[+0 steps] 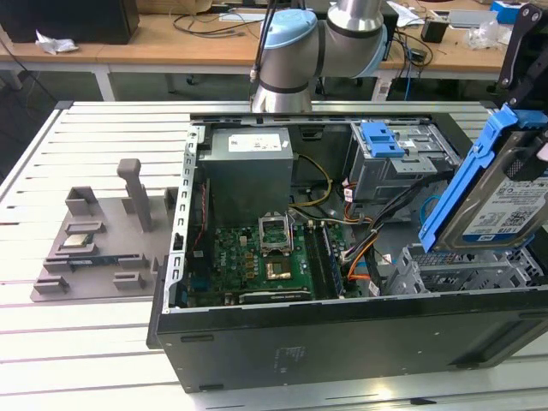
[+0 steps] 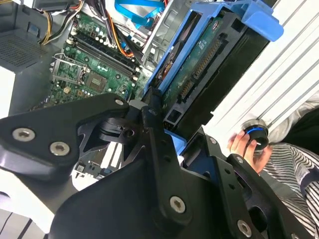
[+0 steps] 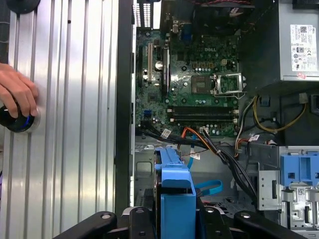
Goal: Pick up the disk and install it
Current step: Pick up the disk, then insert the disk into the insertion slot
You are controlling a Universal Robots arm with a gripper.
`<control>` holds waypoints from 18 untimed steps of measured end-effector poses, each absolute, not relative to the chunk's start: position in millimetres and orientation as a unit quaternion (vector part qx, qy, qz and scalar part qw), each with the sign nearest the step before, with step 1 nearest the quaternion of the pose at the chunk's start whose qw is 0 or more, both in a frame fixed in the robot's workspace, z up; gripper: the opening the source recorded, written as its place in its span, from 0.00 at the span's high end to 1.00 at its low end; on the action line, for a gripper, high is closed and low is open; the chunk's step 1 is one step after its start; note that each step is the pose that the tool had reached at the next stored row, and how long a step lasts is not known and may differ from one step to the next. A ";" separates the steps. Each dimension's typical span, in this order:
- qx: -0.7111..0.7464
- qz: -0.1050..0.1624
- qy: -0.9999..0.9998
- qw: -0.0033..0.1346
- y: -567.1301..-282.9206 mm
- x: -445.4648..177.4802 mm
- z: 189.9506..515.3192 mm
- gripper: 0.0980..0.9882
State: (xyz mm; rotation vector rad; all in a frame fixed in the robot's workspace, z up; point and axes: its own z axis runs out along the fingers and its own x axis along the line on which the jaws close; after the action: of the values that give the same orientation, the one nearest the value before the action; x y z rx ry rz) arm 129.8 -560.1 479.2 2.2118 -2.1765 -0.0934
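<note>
Closest to you in the second wrist view are the black linkages of the gripper, clenched on the disk, with its fingers closed on either side of it. In the exterior view the disk hangs tilted at the exterior view's right, label towards the camera. It sits just above the drive cage in the near right corner of the open computer case, not yet seated. The motherboard lies on the case floor, with the grey power supply at the far side and a blue bracket to its right. In the first wrist view a person's hand rests on a round knob on the slatted table beside the case
</note>
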 end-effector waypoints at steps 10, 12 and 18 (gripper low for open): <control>0.712 -0.037 -0.701 0.011 -560.1 129.9 479.0 0.70; 0.713 -0.038 -0.701 0.010 -560.0 130.0 477.1 0.70; 0.712 -0.039 -0.701 0.011 -557.0 138.4 457.0 0.70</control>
State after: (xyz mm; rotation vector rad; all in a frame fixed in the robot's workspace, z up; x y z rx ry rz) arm 138.4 -557.0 457.0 2.2227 -2.1859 -0.1214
